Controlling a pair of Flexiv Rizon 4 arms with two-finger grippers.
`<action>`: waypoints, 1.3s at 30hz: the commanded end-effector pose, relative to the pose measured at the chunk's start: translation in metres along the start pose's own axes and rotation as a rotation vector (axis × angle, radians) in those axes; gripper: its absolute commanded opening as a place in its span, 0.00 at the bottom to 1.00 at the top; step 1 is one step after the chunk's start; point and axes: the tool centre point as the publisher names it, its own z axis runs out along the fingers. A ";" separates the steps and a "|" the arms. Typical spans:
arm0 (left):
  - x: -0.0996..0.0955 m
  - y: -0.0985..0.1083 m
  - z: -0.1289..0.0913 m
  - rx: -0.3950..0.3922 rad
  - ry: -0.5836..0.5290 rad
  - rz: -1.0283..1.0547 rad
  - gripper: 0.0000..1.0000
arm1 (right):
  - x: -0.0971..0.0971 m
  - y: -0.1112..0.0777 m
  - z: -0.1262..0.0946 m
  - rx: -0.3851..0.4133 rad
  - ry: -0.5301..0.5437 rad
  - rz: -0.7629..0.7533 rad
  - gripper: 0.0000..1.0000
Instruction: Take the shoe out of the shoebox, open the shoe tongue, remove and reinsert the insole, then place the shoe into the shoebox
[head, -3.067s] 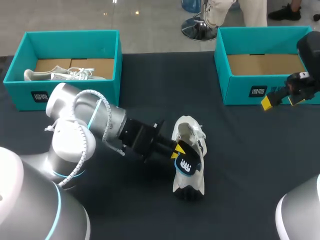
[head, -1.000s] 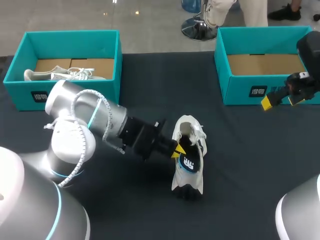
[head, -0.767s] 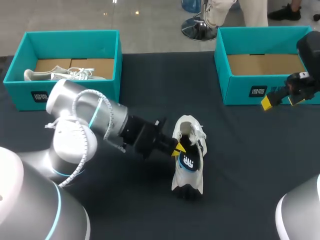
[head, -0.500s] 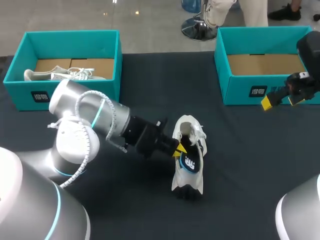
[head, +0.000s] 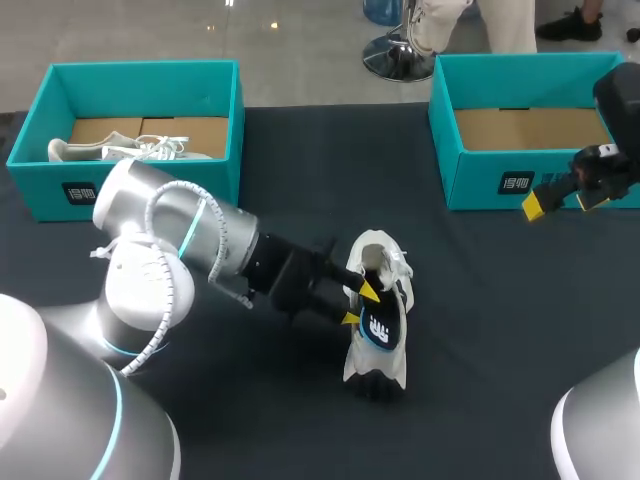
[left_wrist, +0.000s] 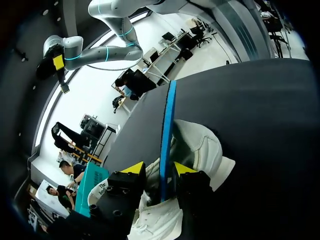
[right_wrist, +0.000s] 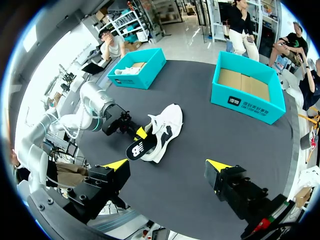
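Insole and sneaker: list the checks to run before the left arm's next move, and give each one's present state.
1. Grip: the left gripper clamped on the black, blue-edged insole: not ok. The insole stands between the fingers, but a gap shows on one side.
2. Seating: insole fully inside the white sneaker: not ok. Its heel end sticks out.
3. Support: sneaker resting on the black table: ok.
4. Other arm: the right gripper open and well away from the sneaker: ok.
5. Destination: the teal shoebox on the right free for the sneaker: ok. Only its cardboard floor shows.
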 end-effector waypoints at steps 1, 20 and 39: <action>0.002 -0.004 -0.001 0.003 0.002 0.002 0.24 | 0.000 0.004 0.001 0.008 0.000 0.001 1.00; 0.000 0.012 0.009 -0.022 0.030 0.016 0.00 | 0.000 0.004 0.001 0.008 0.000 0.001 1.00; 0.002 0.013 0.004 -0.030 0.022 0.014 0.32 | 0.000 0.004 0.001 0.008 0.000 0.001 1.00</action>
